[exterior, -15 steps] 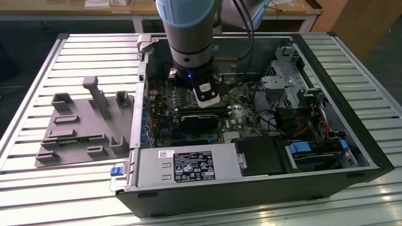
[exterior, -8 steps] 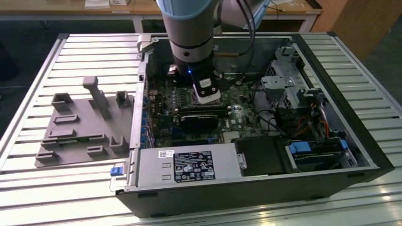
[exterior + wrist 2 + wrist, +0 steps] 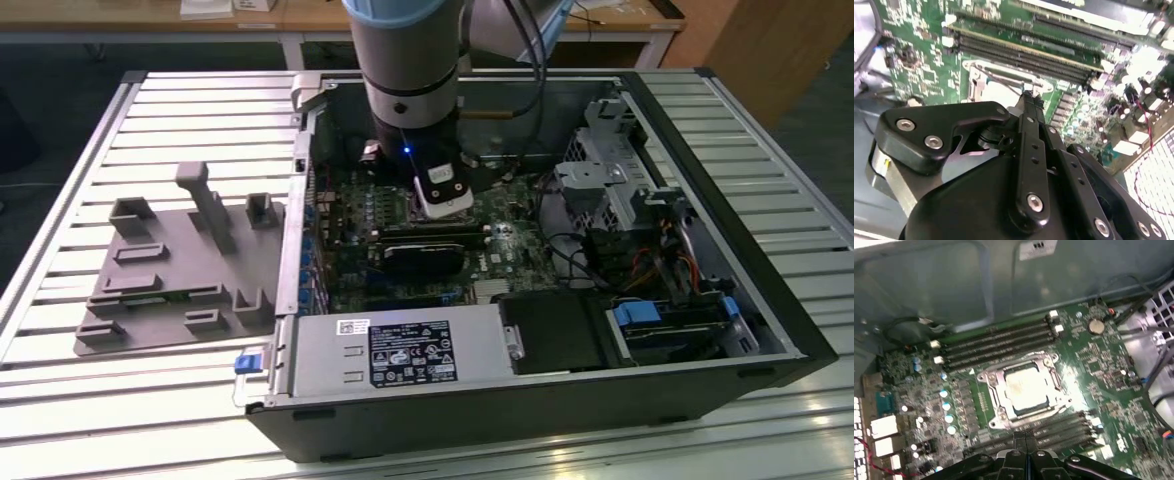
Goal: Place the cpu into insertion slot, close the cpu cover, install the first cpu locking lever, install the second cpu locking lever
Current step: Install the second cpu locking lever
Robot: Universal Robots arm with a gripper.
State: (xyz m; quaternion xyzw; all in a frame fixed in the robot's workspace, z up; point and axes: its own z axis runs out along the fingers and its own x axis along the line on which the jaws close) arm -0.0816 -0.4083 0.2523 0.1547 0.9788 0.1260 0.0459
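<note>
Green motherboard [image 3: 1104,370] | cpu [image 3: 1025,386] seated under closed cpu cover [image 3: 1049,371] | end effector [image 3: 1025,436] pressed together, just beside it

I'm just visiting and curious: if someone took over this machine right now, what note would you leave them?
End effector: shut, nothing visible between its fingers, tips low over the motherboard beside the socket.
Cpu: seated in the insertion slot.
Cpu cover: appears to be down over the chip.
Done: cpu placed and, it seems, the cover closed.
Left: the two locking levers; I cannot tell whether either is latched, so check both.
</note>
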